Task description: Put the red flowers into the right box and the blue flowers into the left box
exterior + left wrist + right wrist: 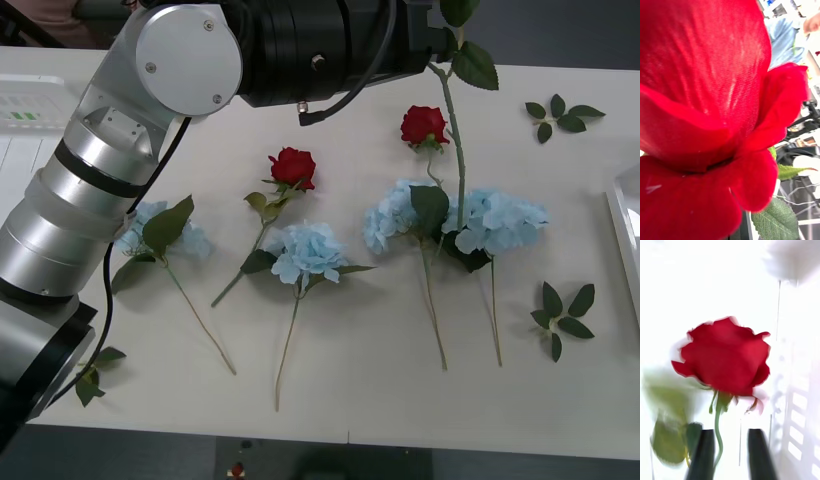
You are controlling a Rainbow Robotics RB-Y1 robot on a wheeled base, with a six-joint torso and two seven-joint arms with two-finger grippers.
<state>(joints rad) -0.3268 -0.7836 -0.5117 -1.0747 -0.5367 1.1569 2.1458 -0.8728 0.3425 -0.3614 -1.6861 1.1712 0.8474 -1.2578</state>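
Note:
My left arm reaches across the back of the table. At its end a red flower hangs in the air, its stem dangling over the blue flowers. The bloom sits right against the left wrist camera. Two red flowers and several blue flowers lie on the table. My right gripper has its black fingers apart. Another red flower is just beyond them, and its stem runs down between them. The right box shows at the right edge, the left box at the far left.
Loose green leaf sprigs lie at the back right, the front right and the front left. A white ribbed wall stands beside the right gripper. The table's front edge runs along the bottom of the front view.

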